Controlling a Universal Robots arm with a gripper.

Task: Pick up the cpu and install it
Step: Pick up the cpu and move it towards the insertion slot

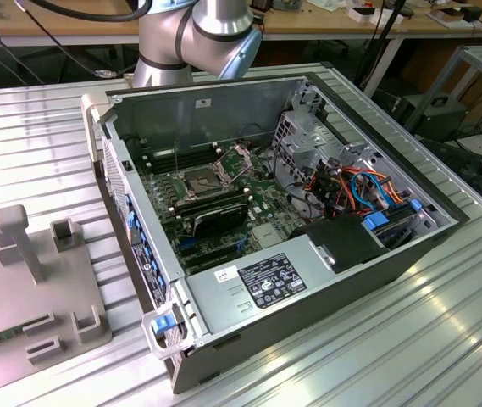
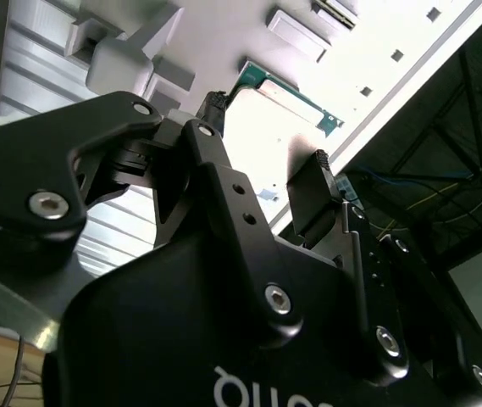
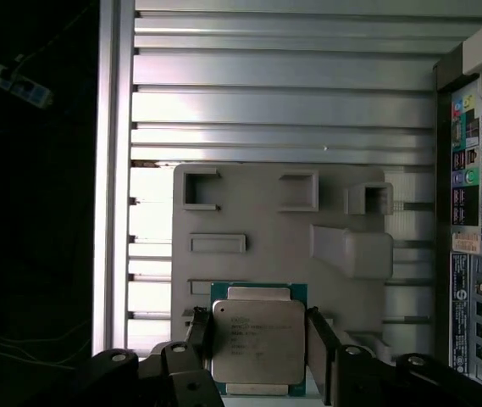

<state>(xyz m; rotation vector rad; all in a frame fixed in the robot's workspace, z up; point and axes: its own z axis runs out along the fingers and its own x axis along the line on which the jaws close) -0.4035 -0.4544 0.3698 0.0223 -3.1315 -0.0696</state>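
Two opposite sides of the cpu [image 3: 257,343] are held by the closed tool [image 3: 256,326]; a raised block [image 3: 352,250] stands near on the grey fixture [image 3: 266,220], the computer case [image 3: 478,212] well apart.

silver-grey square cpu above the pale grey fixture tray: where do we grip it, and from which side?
Probably best: keep pinching two opposite edges of the silver-grey square cpu, from straight above. It is held flat, face up, above the pale grey fixture tray, so only its thin edges offer a hold. In the first wrist view the black gripper's fingers flank those edges.
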